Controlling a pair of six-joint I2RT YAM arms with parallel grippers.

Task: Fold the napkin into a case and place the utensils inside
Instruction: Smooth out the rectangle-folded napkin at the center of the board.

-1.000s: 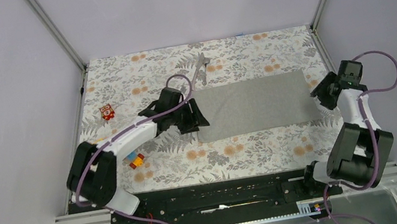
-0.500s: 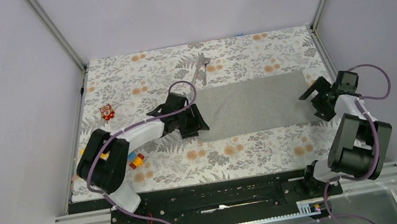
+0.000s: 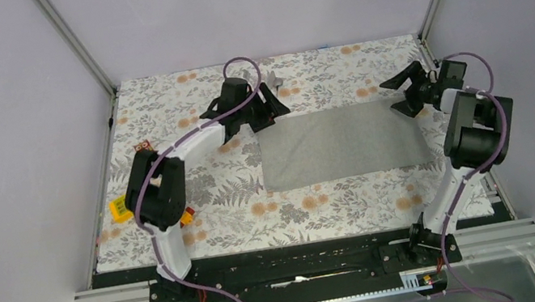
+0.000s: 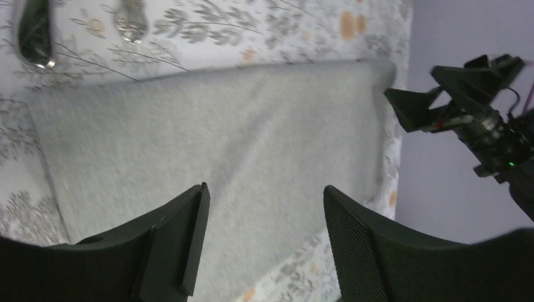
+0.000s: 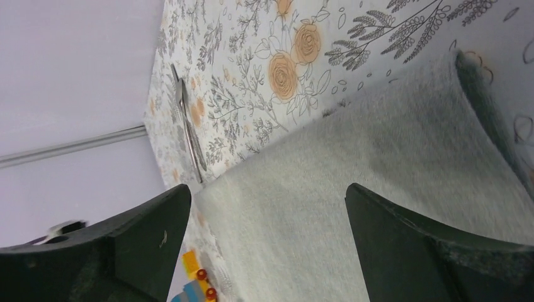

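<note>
The grey napkin lies flat on the floral tablecloth as a wide rectangle. My left gripper is open and empty over its far left corner; in the left wrist view the napkin spreads out below the open gripper. My right gripper is open and empty at the far right corner, above the cloth in the right wrist view. The silver utensils lie just beyond the napkin's far left corner, mostly hidden by the left arm; they also show in the wrist views.
Small toy blocks lie left of the napkin: a red one, a yellow one and a red-orange one. Metal frame posts and grey walls close in the back and sides.
Both arms swung away from me: the left gripper from the napkin's left edge to its far left corner, the right gripper from the right edge to the far right corner. The napkin lies still.
</note>
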